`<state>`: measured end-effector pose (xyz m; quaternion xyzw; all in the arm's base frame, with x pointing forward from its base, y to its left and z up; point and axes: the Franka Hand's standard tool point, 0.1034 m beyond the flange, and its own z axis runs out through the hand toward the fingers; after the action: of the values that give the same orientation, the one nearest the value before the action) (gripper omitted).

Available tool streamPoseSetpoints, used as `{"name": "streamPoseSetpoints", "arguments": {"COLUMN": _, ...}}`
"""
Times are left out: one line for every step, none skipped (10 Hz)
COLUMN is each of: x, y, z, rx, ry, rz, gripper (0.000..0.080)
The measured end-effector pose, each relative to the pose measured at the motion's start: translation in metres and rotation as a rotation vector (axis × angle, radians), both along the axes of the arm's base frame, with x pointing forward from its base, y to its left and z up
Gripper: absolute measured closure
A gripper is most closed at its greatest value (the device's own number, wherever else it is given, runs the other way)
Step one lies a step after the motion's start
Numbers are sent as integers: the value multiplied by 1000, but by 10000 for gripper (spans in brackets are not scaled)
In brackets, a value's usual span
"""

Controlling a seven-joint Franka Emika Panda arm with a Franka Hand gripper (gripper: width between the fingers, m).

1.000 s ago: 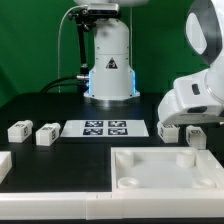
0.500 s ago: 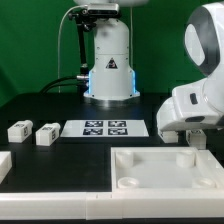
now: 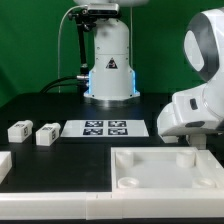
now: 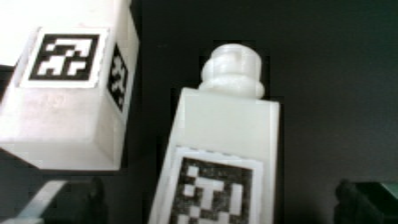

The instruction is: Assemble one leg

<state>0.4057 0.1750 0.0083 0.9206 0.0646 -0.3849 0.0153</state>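
Table (image 3: 40, 105): black, under a green backdrop.
Arm base (image 3: 110, 60): white, blue-lit band, black triangular warning sign; no legible writing.
Flat panel (image 3: 165, 170): white, round corner sockets, cut off at the exterior view's right.
Marker board (image 3: 105, 127): four square tags.
Gripper (image 4: 210, 198): spread wide, holding nothing; fingertips (image 4: 50, 200) dark, blurred, one on each side of the leg with a gap on both sides.
Leg (image 4: 222, 120): white, knobbed end, tag cropped by the frame; partly hidden behind the arm in the exterior view.
Second block (image 4: 71, 90): tagged, just beside the leg.
Left block (image 3: 18, 130), neighbour block (image 3: 46, 134): tags too small to read.
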Motion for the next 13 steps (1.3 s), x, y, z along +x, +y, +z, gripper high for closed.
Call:
{"name": "streamPoseSetpoints", "arguments": {"x": 0, "y": -1, "z": 0, "rx": -1, "ry": 0, "rz": -1, "gripper": 166}}
{"name": "streamPoseSetpoints", "arguments": {"x": 0, "y": -1, "z": 0, "rx": -1, "ry": 0, "rz": -1, "gripper": 166}}
{"name": "streamPoseSetpoints", "arguments": {"x": 0, "y": 0, "z": 0, "rx": -1, "ry": 0, "rz": -1, "gripper": 338}}
{"name": "streamPoseSetpoints", "arguments": {"x": 0, "y": 0, "z": 0, "rx": -1, "ry": 0, "rz": 0, "gripper": 515}}
{"name": "streamPoseSetpoints", "arguments": {"x": 0, "y": 0, "z": 0, "rx": -1, "ry": 0, "rz": 0, "gripper": 511}}
{"name": "streamPoseSetpoints", "arguments": {"x": 0, "y": 0, "z": 0, "rx": -1, "ry": 0, "rz": 0, "gripper": 511}}
{"name": "streamPoseSetpoints", "arguments": {"x": 0, "y": -1, "z": 0, "rx": -1, "ry": 0, "rz": -1, "gripper": 511}}
{"name": "streamPoseSetpoints", "arguments": {"x": 0, "y": -1, "z": 0, "rx": -1, "ry": 0, "rz": -1, "gripper": 511}}
{"name": "streamPoseSetpoints", "arguments": {"x": 0, "y": -1, "z": 0, "rx": 0, "ry": 0, "rz": -1, "gripper": 511}}
{"name": "streamPoseSetpoints", "arguments": {"x": 1, "y": -2, "z": 3, "rx": 1, "ry": 0, "rz": 0, "gripper": 511}}
{"name": "streamPoseSetpoints", "arguments": {"x": 2, "y": -6, "z": 13, "rx": 6, "ry": 9, "rz": 8, "gripper": 511}}
{"name": "streamPoseSetpoints", "arguments": {"x": 3, "y": -11, "z": 28, "rx": 5, "ry": 20, "rz": 12, "gripper": 509}}
{"name": "streamPoseSetpoints", "arguments": {"x": 5, "y": -15, "z": 44, "rx": -1, "ry": 27, "rz": 12, "gripper": 509}}
